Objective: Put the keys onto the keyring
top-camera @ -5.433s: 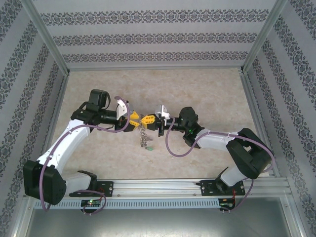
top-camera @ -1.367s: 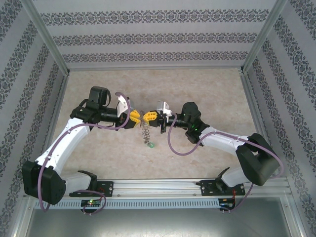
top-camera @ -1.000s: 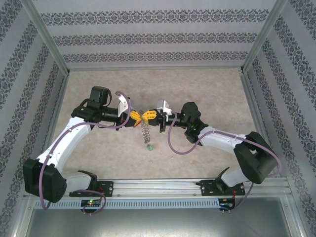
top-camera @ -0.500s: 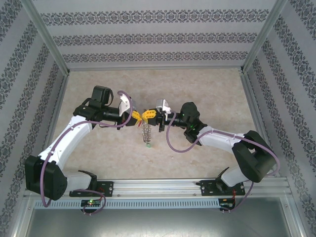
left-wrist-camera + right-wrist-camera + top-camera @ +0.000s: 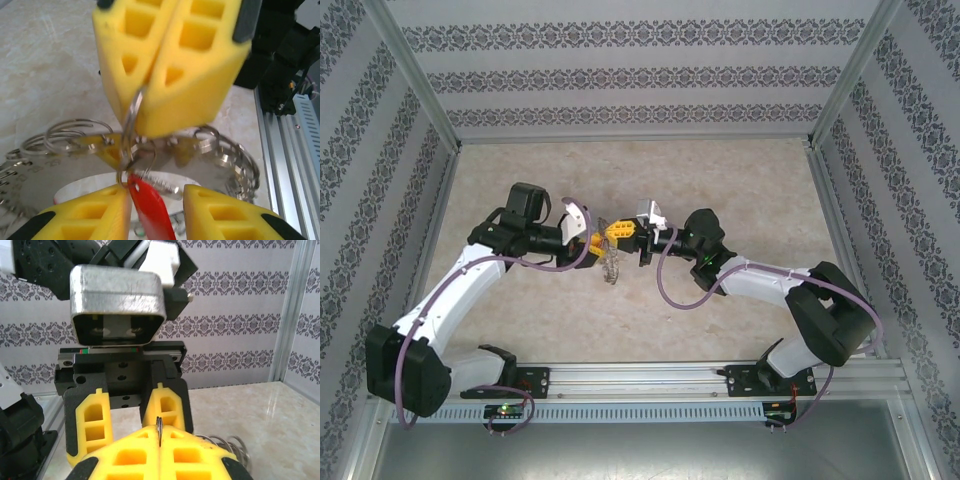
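Higher now: the keyring [image 5: 610, 268] hangs shorter beneath the two meeting tools than it did half a second ago, and both arms reach a touch farther out from their bases than at the start. From above, the left tool [image 5: 594, 240] and right tool [image 5: 617, 230] sit nose to nose over the middle of the counter [image 5: 740, 180], with the ring bunched just below them.

On the left wrist camera, the right tool comes down from the top, clenched tight. Its yellow pads are pressed together on one thin wire loop [image 5: 131, 115] at the ring's rim. The flat grey plate of the keyring lies tilted across the view behind it, with more loops fanned out on both sides.

The left tool is released, its yellow fingers [image 5: 90, 215] parted, and the red key [image 5: 147, 210] sits right in that gap. The key's head touches the finger on the picture's left, and a sliver of space shows on the other side. Its top end meets the pinched loop. Whether the blade is threaded through cannot be told.

The right wrist camera agrees: its own pads are shut on the loop, and the opposite fingers stand apart.
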